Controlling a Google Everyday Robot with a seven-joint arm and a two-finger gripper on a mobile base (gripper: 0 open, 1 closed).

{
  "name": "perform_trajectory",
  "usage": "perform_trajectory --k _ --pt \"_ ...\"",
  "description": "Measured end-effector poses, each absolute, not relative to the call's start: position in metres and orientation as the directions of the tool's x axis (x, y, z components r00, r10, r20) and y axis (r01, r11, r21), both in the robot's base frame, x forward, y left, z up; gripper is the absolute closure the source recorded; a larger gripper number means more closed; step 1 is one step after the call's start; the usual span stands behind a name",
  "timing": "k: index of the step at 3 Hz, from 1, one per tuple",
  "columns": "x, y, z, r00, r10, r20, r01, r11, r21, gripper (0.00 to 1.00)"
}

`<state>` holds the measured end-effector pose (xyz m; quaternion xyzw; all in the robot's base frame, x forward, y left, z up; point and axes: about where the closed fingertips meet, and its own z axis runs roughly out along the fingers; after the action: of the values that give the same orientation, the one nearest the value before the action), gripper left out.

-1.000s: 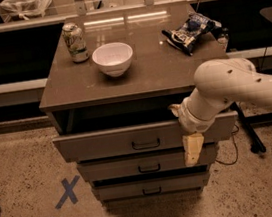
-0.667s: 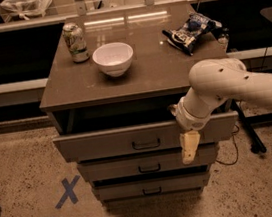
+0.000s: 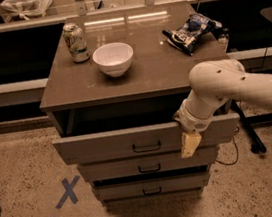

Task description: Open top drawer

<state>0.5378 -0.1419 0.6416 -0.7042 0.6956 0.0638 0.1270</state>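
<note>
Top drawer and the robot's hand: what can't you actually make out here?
All in the camera view:
- Inside of the top drawer: dark, shadowed under the cabinet top.
- Right part of that drawer's front: covered by the gripper, which hangs just right of the handle.
- The arm: its far end and the robot's base are cut off by the right edge.

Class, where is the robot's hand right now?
In the camera view, the hand hangs in front of the pulled-out top drawer, on its right side, just right of its dark handle.
</note>
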Motion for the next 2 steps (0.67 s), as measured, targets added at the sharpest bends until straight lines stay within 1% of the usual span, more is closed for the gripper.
perform_trajectory --k 1,2 --pt "0.523 -0.152 0.657 0.024 -0.962 -0.27 -0.998 -0.01 -0.054 0.25" --pt "0.497 -0.161 0.682 0.04 -0.953 -0.302 -0.999 -0.039 -0.008 0.26"
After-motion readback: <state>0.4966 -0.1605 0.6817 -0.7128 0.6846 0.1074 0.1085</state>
